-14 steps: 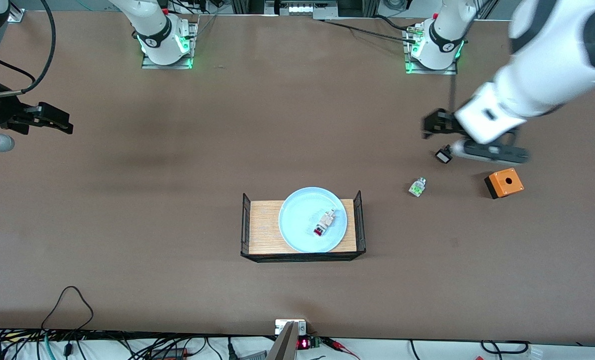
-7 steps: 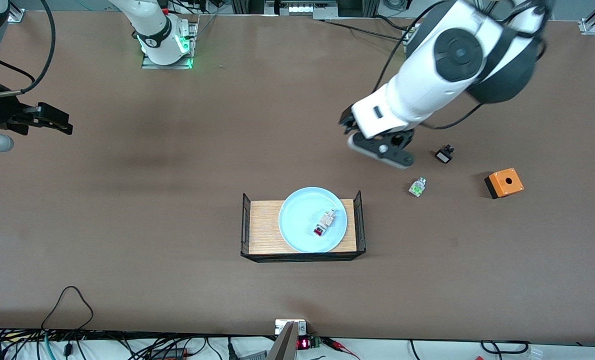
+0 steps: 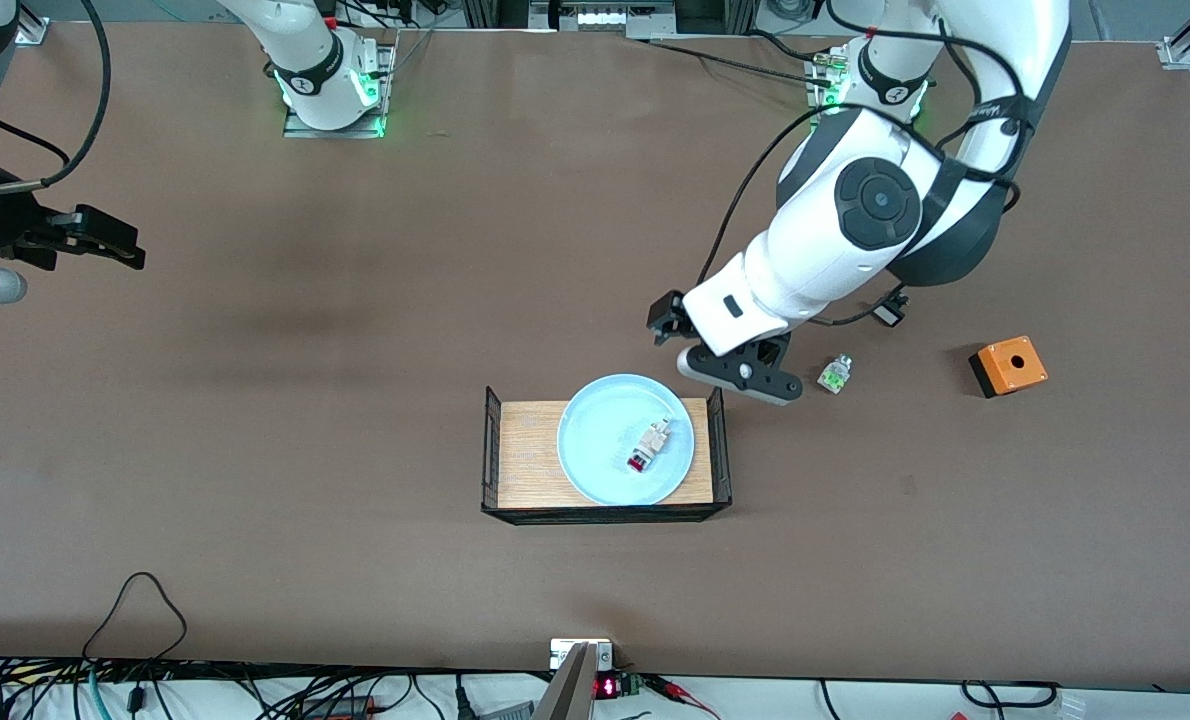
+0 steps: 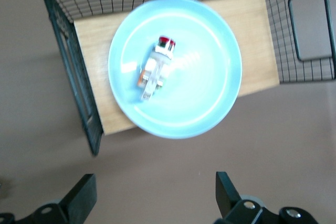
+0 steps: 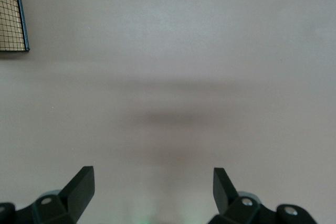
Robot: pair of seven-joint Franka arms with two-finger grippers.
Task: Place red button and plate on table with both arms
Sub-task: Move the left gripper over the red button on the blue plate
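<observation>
Left hand (image 3: 677, 338) open, over bare tabletop (image 3: 355, 400) just off the tray (image 3: 525, 455) mid-tabletop, where the red button (image 3: 647, 447) lies on the plate (image 3: 595, 440); best to centre over the button's body, descend straight, pinch gently; right hand (image 3: 105, 240) waits open near the right arm's end.

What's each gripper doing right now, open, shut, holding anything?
Left gripper: open, empty, over the table beside the tray holding the plate.
Right gripper: open, empty, waiting.
</observation>
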